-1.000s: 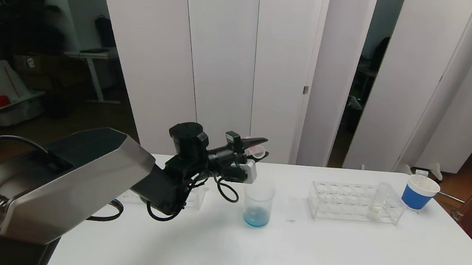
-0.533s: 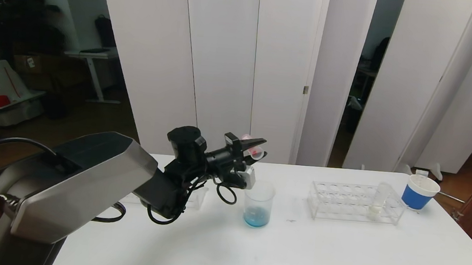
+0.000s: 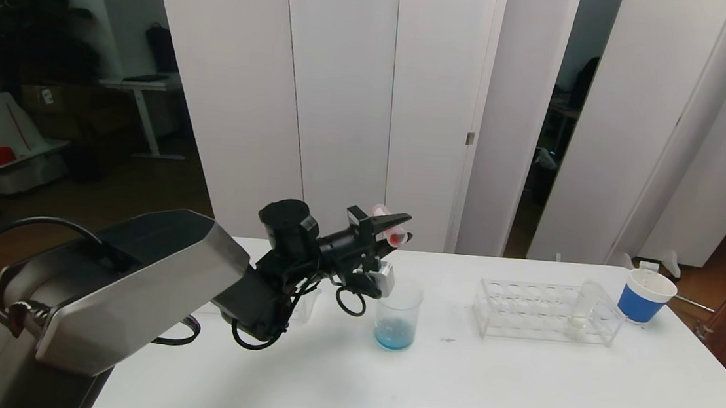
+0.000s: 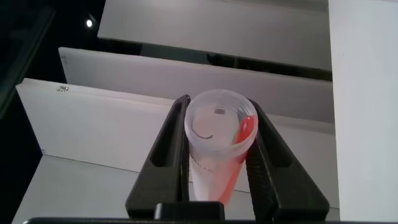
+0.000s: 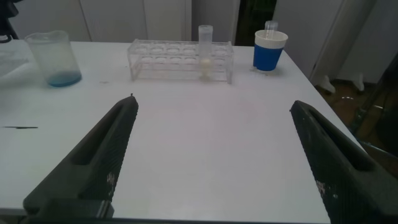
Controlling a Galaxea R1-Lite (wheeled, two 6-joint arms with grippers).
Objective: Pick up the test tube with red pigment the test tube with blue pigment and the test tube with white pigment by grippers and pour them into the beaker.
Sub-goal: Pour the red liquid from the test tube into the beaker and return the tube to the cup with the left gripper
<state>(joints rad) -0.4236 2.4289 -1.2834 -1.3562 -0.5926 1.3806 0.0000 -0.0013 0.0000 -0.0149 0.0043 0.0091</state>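
Our left gripper [image 3: 394, 228] pinches the red-pigment tube [image 3: 388, 228], tilted above and just behind the beaker [image 3: 397, 314], which holds blue liquid. We judge the red pour is in hand; next we need more tilt with the mouth over the rim. White-pigment tube [image 3: 584, 307] waits in the rack [image 3: 524, 310]. Right gripper [image 5: 211, 162] spread wide, empty.

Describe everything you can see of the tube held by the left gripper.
The tube is small, clear and looks like plastic, with a round open mouth and a red streak of liquid along one inner wall. The left gripper is shut on it, one black finger pressed against each side. In the head view it is tilted, held in the air above and just behind the beaker, which already has blue liquid at its bottom. Nothing but the fingers touches the tube.
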